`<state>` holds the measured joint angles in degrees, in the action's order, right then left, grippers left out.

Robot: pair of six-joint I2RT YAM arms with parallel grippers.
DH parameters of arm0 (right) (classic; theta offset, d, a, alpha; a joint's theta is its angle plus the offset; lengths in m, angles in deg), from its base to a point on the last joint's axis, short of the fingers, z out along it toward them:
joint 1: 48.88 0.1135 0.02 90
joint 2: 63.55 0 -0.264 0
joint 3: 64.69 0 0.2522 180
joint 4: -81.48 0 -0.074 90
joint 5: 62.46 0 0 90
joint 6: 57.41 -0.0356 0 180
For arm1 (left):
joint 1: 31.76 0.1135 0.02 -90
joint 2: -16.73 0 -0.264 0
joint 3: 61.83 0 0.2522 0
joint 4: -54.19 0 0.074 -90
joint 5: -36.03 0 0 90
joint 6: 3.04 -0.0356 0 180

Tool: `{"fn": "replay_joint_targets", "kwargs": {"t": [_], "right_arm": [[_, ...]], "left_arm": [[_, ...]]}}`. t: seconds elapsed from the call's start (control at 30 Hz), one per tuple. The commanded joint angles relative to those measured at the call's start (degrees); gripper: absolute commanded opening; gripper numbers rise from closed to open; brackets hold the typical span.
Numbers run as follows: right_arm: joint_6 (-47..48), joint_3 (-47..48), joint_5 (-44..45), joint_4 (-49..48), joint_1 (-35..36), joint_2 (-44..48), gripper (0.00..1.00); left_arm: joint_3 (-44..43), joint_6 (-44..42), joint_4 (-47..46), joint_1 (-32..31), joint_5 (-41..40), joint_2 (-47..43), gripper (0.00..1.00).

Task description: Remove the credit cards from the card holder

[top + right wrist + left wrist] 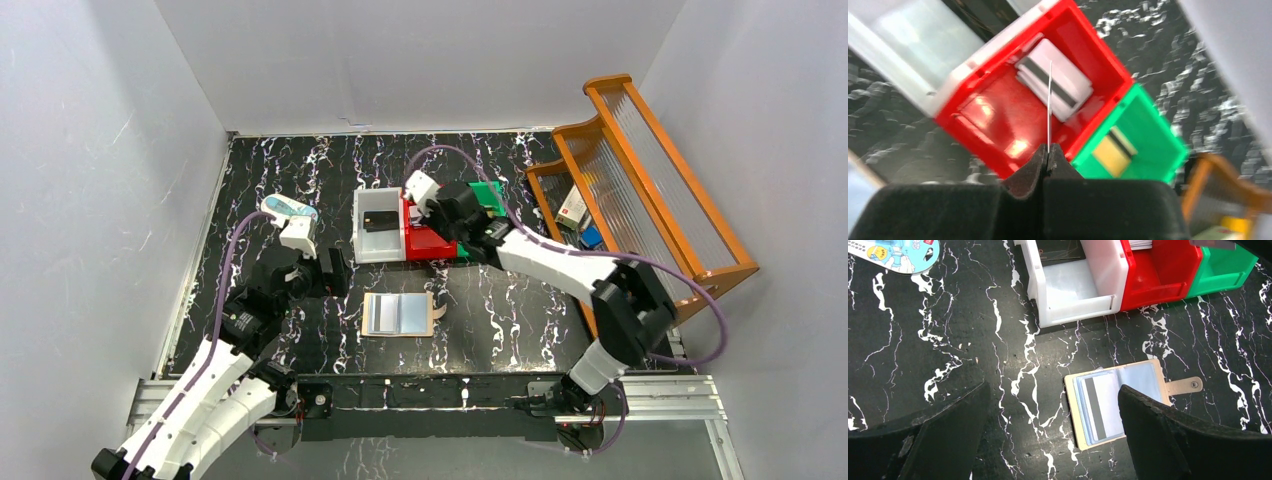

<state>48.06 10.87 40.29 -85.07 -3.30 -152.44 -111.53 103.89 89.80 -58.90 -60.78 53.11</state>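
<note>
The beige card holder (400, 314) (1118, 400) lies open on the black marble table, snap tab to the right. A silvery-grey credit card (1100, 407) with a dark stripe sits in its left pocket. My left gripper (335, 272) (1053, 390) hovers open just left of the card holder, with nothing between its fingers. My right gripper (440, 222) (1048, 150) is shut on a thin credit card (1049, 105) seen edge-on, held above the red bin (998, 105). Grey cards (1055, 85) lie in the red bin, a gold card (1110, 152) in the green bin (1148, 145), and a black card (380, 220) in the white bin (365, 250).
The three bins stand in a row behind the card holder at the table's middle. An orange wooden rack (640, 190) with small boxes fills the right side. A blue and white oval item (290, 208) (898, 255) lies at the left. White walls enclose the table.
</note>
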Motion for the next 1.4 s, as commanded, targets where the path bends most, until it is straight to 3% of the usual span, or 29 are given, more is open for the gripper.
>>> {"fn": "replay_joint_targets", "kwargs": {"t": [0.0,0.43,1.37], "right_arm": [[22.7,13.0,7.7,1.4,2.0,-12.5,0.0],[30.0,18.3,10.2,-0.7,2.0,-22.5,0.0],[35.2,19.1,6.3,-4.3,-1.5,-27.4,0.05]], "left_arm": [[0.9,0.1,-0.4,0.0,-3.8,-1.9,0.98],[1.4,-0.4,-1.1,0.0,-3.8,-3.1,0.98],[1.5,-0.2,-1.2,0.0,-4.1,-3.0,0.98]]}}
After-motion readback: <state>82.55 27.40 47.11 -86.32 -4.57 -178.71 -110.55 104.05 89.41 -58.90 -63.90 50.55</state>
